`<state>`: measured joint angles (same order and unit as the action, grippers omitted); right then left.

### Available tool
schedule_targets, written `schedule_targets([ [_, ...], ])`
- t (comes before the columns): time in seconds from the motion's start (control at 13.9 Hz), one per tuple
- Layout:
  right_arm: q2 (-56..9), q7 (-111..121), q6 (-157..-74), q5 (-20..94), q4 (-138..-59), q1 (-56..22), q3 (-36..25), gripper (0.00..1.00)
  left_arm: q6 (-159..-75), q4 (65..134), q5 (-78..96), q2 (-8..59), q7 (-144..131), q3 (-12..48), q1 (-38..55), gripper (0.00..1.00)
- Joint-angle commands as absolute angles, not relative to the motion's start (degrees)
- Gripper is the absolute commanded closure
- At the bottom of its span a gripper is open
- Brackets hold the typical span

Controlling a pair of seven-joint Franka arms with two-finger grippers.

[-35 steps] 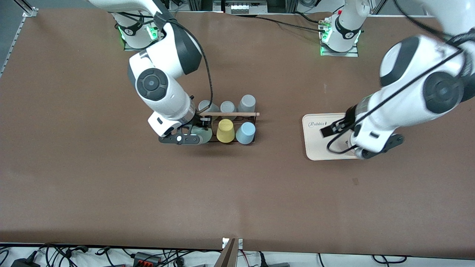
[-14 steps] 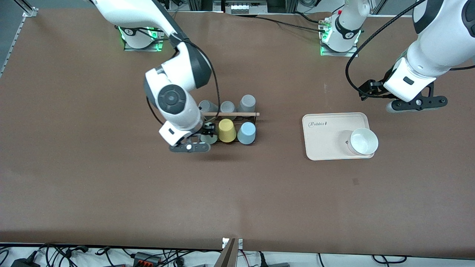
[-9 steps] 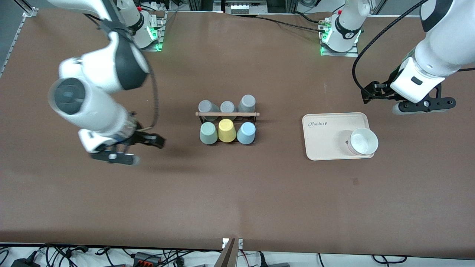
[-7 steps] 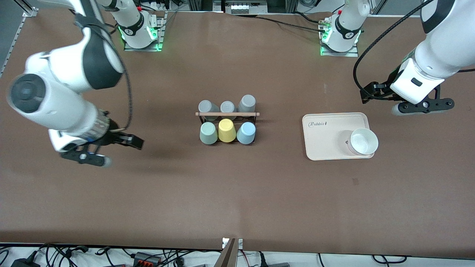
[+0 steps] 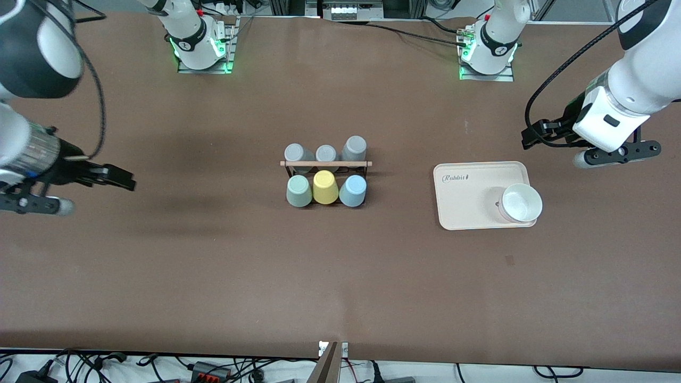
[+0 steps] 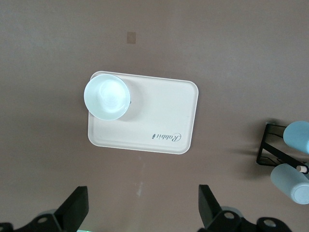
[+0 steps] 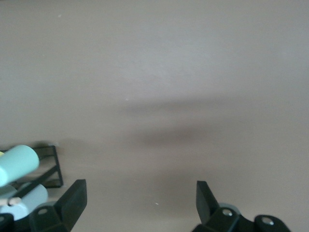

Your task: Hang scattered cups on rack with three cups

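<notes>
1. Small black wire-frame rack (image 5: 325,181) with a light wooden rod stands mid-surface (image 5: 340,276).
2. Pale mint green cup (image 5: 298,191) and light blue cup (image 5: 353,190) hang on the rack, flanking a yellow cup (image 5: 324,187).
3. Right pincer (image 7: 137,205): wide open, empty, over bare surface toward the right arm's end from the rack.
4. Left pincer (image 6: 142,212): wide open, empty, up toward the left arm's end from the rack.

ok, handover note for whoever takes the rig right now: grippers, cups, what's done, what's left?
Right gripper: open, empty, up over bare table at the right arm's end.
Left gripper: open, empty, over the table beside the tray at the left arm's end.
Rack: mid-table. Mint cup, yellow cup and blue cup hang on its side nearer the camera; three grey cups on its farther side.
White bowl sits on the tray.
Done: no loose cups in view.
Left: nothing obvious; check the cups sit firmly.
</notes>
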<state>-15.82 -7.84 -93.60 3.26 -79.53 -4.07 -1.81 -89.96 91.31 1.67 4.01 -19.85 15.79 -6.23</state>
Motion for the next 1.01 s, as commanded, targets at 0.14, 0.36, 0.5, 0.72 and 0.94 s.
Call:
schedule_targets([
  [0.14, -2.05, -6.24, -101.31, 3.08, -97.68, -2.46, -0.88, 0.00, -89.38, 91.67, 2.46, 2.72, -20.74, 10.47, -1.24, 0.00],
  [0.36, 1.76, -6.15, -104.59, 2.90, -103.36, -2.64, -0.79, 0.00, -89.30, 91.58, 2.29, 2.90, -20.48, 10.63, -1.32, 0.00],
  [0.5, 0.80, -6.07, -103.80, 2.99, -101.44, -2.55, -0.79, 0.00, -89.21, 91.49, 2.02, 2.90, -20.30, 10.90, -1.41, 0.00],
  [0.72, -3.59, -6.58, -101.44, 2.99, -95.03, -2.20, -0.79, 0.00, -89.12, 91.41, 2.02, 2.90, -20.21, 10.99, -1.58, 0.00],
  [0.94, -3.69, -7.64, -99.67, 2.90, -93.69, -2.55, -0.79, 0.00, -89.12, 91.23, 1.93, 2.99, -20.04, 11.07, -1.50, 0.00],
])
